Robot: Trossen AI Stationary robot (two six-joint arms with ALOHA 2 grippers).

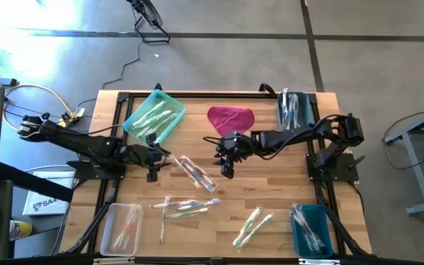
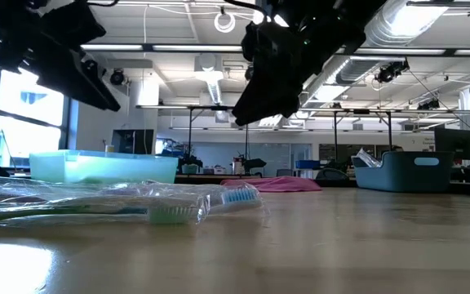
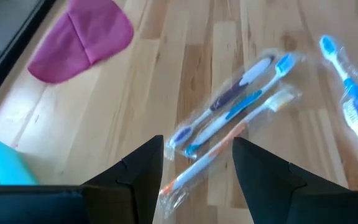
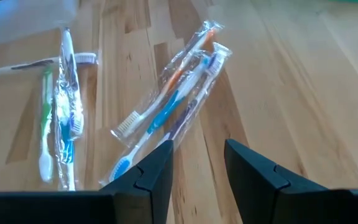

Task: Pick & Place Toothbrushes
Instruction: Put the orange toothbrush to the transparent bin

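both grippers hang above the middle of the desk (image 1: 271,191), on either side of one small bundle of wrapped toothbrushes (image 1: 196,174) lying at centre frame in the high view. the left gripper (image 1: 153,166) is just left of the bundle, its fingers (image 3: 135,180) spread with nothing between them; in its wrist view the bundle (image 3: 229,118) lies on the wood just ahead of the tips. the right gripper (image 1: 227,163) hovers just right of the bundle, fingers (image 4: 151,174) also parted and empty, the same bundle (image 4: 166,106) in front of them.

more toothbrushes lie loose in the lower half of the high view: a crossed group (image 1: 182,207) left of centre and a green pair (image 1: 252,227) right of centre. others already sit in the bins: the teal tray (image 1: 169,126) at upper left, the clear tub (image 1: 116,239) at lower left, the dark bin (image 1: 311,110) at upper right and the blue bin (image 1: 326,234) at lower right. a magenta cloth (image 1: 231,118) lies at upper centre.

the brushes should be very light, with stiff thin handles inside slick, crinkly film. the wrapper will likely slide against both wood and fingers, and three lie stacked in one clump, so a pinch may lift more than one or let one slip out. best bet seems to be across the handle's middle, fingers straddling its narrow width, pressing down to the wood before closing.
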